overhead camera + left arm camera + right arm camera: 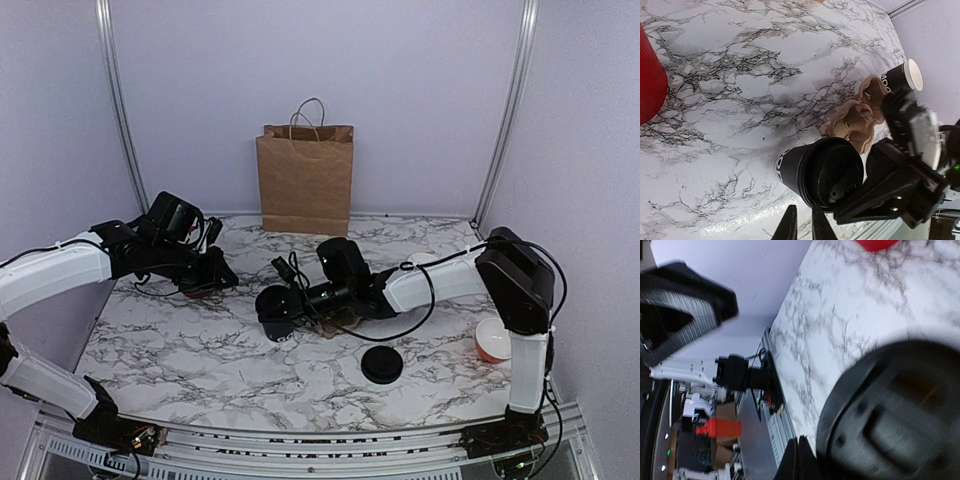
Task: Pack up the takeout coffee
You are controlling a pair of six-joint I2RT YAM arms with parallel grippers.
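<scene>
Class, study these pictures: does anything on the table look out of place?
A loose lid lies flat by itself, on no cup, while the cup at the far right stands open.

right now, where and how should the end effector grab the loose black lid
Probably across its outer rim, coming straight down from above: the black lid lies flat on the table, too low for a sideways approach, with nothing touching it.

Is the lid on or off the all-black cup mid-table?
On. The left wrist view shows the black cup capped by a black lid, with its sip hole visible.
</scene>
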